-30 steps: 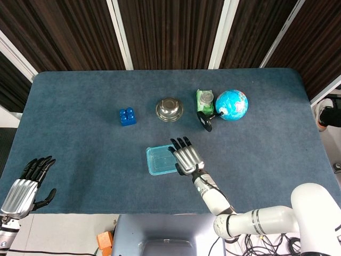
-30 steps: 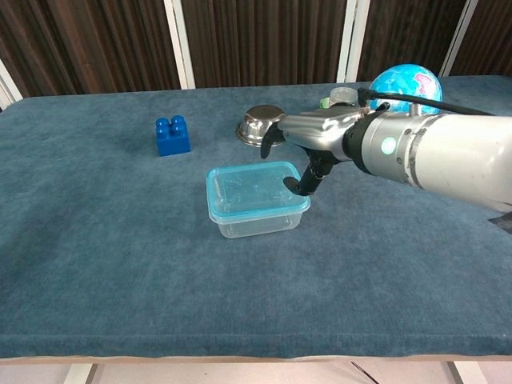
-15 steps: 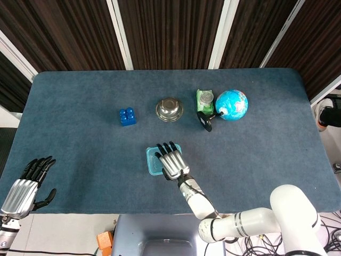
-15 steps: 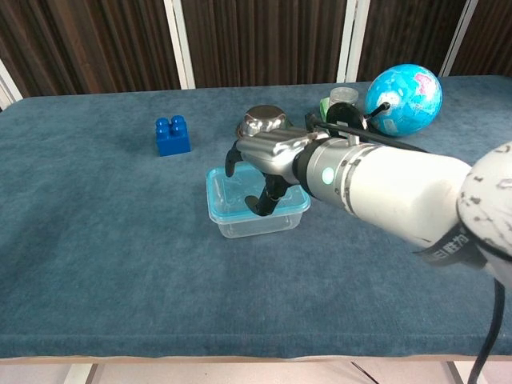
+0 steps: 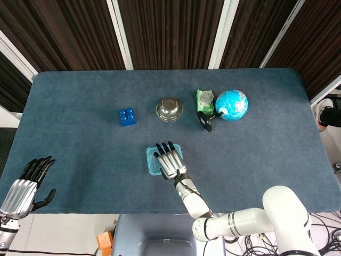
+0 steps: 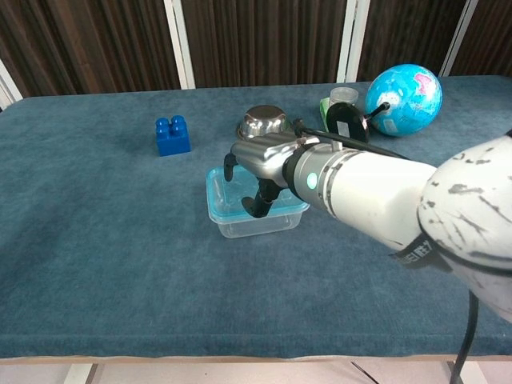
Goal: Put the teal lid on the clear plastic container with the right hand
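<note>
The clear plastic container [image 6: 240,226] stands near the table's front middle with the teal lid [image 6: 218,194] lying on its top. My right hand [image 6: 260,164] hovers palm down over the lid, its fingers spread and curved downward, fingertips at or touching the lid surface; it grips nothing. From the head view the right hand [image 5: 169,160] covers most of the lid [image 5: 151,164], leaving only the left strip showing. My left hand [image 5: 24,186] hangs off the table's front left corner, fingers apart and holding nothing.
A blue brick [image 5: 127,116] sits left of a steel bowl [image 5: 169,109] behind the container. Further right stand a green jar [image 5: 204,100], a black stand [image 5: 205,121] and a blue globe [image 5: 232,104]. The right forearm [image 6: 376,200] stretches across the front right.
My right hand has shifted leftward from the container's right edge to directly over the lid. The lid, the container and the left hand have stayed in place.
</note>
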